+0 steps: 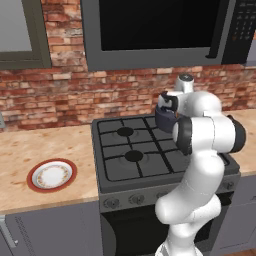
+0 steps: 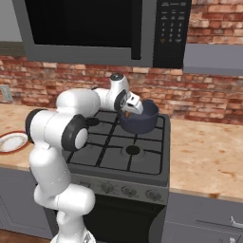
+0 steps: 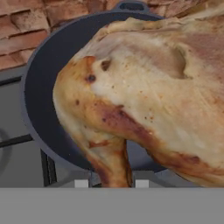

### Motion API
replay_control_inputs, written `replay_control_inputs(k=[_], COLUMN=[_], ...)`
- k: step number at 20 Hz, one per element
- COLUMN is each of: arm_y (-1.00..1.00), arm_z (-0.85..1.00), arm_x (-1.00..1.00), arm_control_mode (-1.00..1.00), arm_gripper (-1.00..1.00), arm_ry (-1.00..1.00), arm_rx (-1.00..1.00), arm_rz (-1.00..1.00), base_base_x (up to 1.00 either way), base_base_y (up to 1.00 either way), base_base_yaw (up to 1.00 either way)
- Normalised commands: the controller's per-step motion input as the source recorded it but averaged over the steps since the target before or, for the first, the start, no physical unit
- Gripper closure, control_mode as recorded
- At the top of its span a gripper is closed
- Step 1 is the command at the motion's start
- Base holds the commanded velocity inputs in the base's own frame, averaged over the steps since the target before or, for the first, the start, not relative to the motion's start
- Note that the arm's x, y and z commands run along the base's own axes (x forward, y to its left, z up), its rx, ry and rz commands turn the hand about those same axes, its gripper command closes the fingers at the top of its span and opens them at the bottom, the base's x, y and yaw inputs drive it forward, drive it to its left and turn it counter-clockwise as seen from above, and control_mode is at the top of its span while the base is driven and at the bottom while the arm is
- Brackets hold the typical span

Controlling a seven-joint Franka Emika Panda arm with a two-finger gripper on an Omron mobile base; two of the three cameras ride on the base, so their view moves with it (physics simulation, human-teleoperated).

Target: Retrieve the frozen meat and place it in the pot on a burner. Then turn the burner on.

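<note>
The claw [image 2: 129, 113] is open around the bony end of the frozen meat [image 3: 144, 100], which rests in the pot [image 2: 140, 120]. In the hand view the meat lies close in front of the camera, its narrow bony end pointing down between the two finger tips and its broad lumpy body spreading up and to the right; the long axis runs roughly from lower centre to upper right of that view. The skin is golden-brown and mottled, with darker reddish-brown patches along the lower edge and a paler cream area higher up.

Behind the meat, the hand view shows the pot's round, dark blue-grey interior, smooth and matte, with a small handle at the far rim. The right base view shows the pot's deep outer wall and its position on the rear right section of the stove [image 2: 118, 156], with only a small orange spot of meat at the claw. In the left base view the pot [image 1: 163, 118] is partly hidden by the white arm.

The stove is dark grey with black cast-iron grates and round black burner caps; the near burner [image 2: 132, 150] is bare. A row of knobs [image 2: 128, 191] runs along the front panel. The counter [image 1: 45, 150] is a light, speckled stone-like surface carrying a round white plate [image 1: 51, 175] with a red rim, well apart to the left. A red brick wall [image 1: 65, 95] backs the stove, beneath a dark microwave [image 2: 95, 28].
</note>
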Motion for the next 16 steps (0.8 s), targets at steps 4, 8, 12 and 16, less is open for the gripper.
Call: replay_control_inputs(k=[4,8,12,16], arm_y=[-0.13,-0.11,-0.08,-0.04], arm_z=[0.00,-0.12,-0.19,-0.22], arm_x=[0.31,0.15,0.13,0.16], arm_control_mode=[-1.00,-1.00,-1.00,-1.00], arm_gripper=[1.00,1.00,1.00,1.00], arm_ry=[0.10,0.13,0.10,0.10], arm_rx=[0.00,0.01,0.02,0.00], arm_rz=[0.00,0.00,0.00,0.00], base_base_x=[0.00,0.00,0.00,0.00], base_base_y=[0.00,0.00,0.00,0.00], base_base_yaw=[0.00,0.00,0.00,0.00])
